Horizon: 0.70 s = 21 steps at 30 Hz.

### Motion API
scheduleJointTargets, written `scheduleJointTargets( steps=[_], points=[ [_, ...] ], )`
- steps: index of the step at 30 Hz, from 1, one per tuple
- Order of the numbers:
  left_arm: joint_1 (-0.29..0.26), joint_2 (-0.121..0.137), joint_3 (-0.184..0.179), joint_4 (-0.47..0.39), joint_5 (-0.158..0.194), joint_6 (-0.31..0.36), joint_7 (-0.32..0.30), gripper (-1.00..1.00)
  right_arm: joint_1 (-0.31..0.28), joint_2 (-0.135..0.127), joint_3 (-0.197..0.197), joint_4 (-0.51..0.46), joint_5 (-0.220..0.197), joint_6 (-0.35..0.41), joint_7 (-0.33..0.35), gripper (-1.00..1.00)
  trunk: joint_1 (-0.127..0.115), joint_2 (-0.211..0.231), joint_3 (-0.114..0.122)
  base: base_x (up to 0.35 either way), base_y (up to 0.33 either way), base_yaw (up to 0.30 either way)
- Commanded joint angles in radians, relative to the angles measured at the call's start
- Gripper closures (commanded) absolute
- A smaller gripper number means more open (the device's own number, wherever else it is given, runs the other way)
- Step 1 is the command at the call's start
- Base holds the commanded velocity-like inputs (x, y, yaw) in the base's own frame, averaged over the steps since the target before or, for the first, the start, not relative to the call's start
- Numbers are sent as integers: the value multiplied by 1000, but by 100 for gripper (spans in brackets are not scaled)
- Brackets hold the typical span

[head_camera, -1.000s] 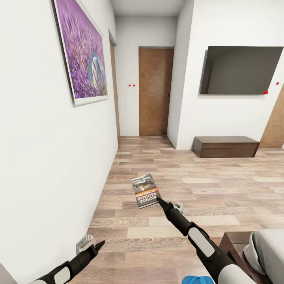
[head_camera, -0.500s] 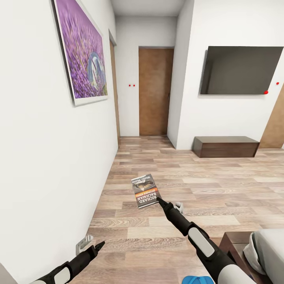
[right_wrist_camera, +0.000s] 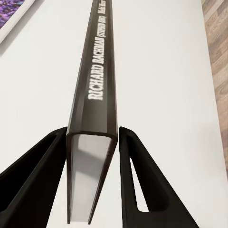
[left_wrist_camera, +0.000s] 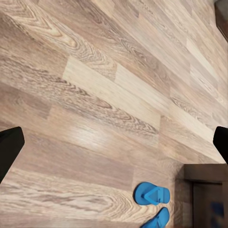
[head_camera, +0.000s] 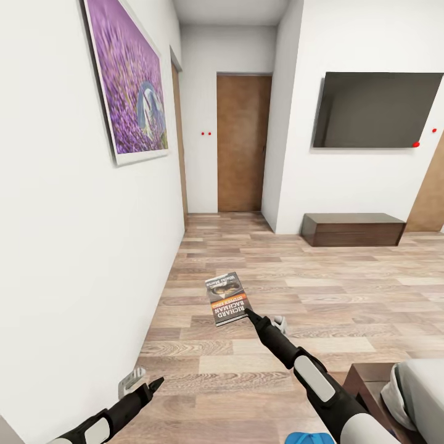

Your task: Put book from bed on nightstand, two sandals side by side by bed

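The left gripper [head_camera: 154,383] hangs empty over the grey-brown wood-plank floor [head_camera: 320,277], its black fingers [left_wrist_camera: 9,145] spread wide. Beyond them two bright blue flat sandals [left_wrist_camera: 152,194] lie side by side. The right gripper [right_wrist_camera: 92,142] is clamped on one thin dark-grey paperback book [head_camera: 227,298], squeezed between both fingers and held above the floor beside the white wall [head_camera: 68,246].

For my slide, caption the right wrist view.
Right end effector clamps the book spine-up between its fingers.
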<state>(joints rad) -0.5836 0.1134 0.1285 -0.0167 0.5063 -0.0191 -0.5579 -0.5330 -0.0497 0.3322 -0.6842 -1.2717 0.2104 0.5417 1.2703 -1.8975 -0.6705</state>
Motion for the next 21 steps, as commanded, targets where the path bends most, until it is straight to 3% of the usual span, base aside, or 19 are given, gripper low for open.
scheduleJointTargets(
  steps=[1, 21],
  points=[
    [-1, 0, 8, 1, -6, -2, -4, -100, -1, -1, 3, 0, -11, 4, 1, 100, 0, 0, -1, 80, 0, 0],
    [-1, 0, 9, 1, -6, -2, -4, -100, -1, -1, 2, 0, -10, 6, 3, 100, 0, 0, -1, 128, 47, 0]
  ],
)
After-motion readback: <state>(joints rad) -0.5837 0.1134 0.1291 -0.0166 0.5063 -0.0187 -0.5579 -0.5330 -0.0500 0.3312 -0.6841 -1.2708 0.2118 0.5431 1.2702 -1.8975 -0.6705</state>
